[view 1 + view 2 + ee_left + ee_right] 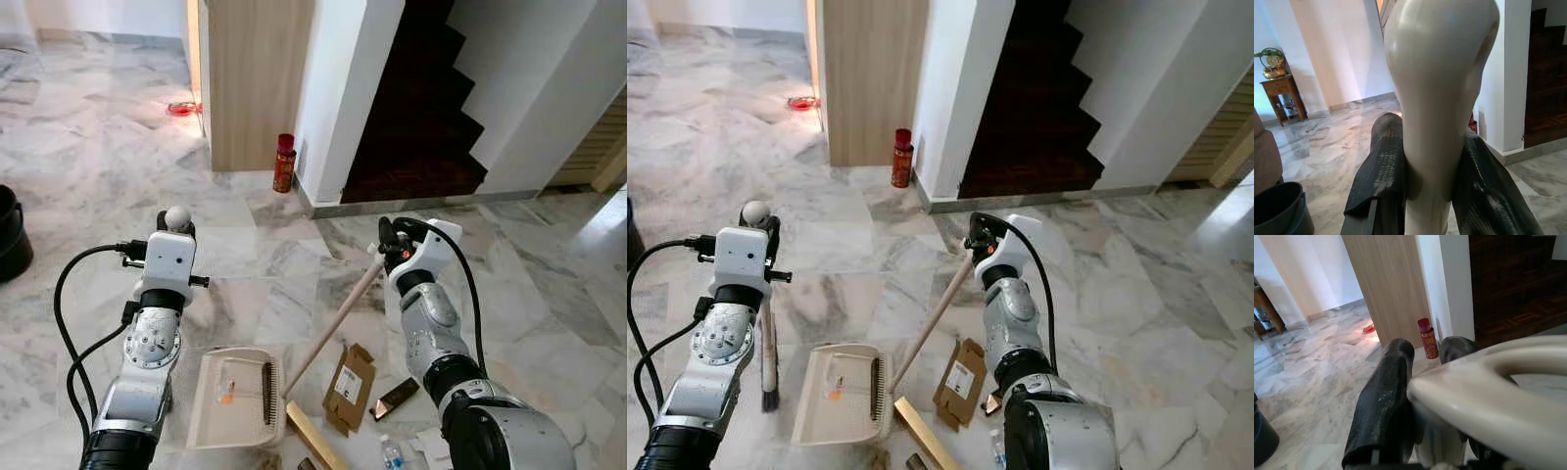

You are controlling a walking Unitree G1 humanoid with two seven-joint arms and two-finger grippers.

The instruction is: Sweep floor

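Dustpan [235, 399] is sitting below our left pincer [1422, 161], which is clamping the brush handle [1437, 98]; our right pincer [1422, 377] is gripping the dustpan's long handle [333, 328].

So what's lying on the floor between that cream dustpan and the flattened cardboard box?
In the left eye view, a pale wooden bar lies between the dustpan and the cardboard box, the dustpan's long handle slanting up to the right gripper.
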